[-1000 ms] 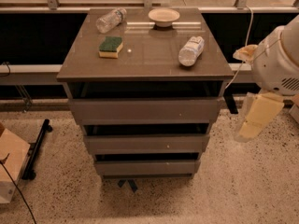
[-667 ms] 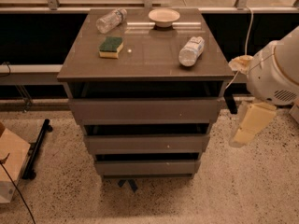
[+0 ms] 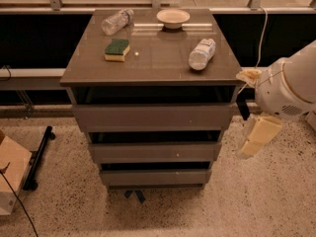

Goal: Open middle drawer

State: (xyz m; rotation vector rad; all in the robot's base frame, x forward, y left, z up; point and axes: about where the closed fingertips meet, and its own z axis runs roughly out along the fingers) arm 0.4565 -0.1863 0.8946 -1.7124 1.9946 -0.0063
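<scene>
The middle drawer point(image 3: 153, 152) is a grey-brown flat panel with no handle and a tiny pale dot right of centre. It sits between the taller top drawer point(image 3: 153, 116) and the narrower bottom drawer point(image 3: 153, 177) of a stepped cabinet. A dark gap shows above each panel. My gripper point(image 3: 251, 147) is the two wide-open cream-coloured fingers, one at the upper left of my white arm point(image 3: 289, 85) and one below it. It is to the right of the cabinet, level with the top drawer and a little apart from its right edge.
On the cabinet top point(image 3: 153, 63) lie a green-and-yellow sponge point(image 3: 117, 50), two plastic bottles point(image 3: 117, 21) point(image 3: 202, 53) and a pale bowl point(image 3: 173, 18). A cardboard box point(image 3: 11, 179) and a black stand point(image 3: 38, 157) are on the speckled floor at the left. A cable point(image 3: 260, 33) hangs at the right.
My arm and gripper have moved left, closer to the cabinet's right side, and slightly lower. The drawers have not moved.
</scene>
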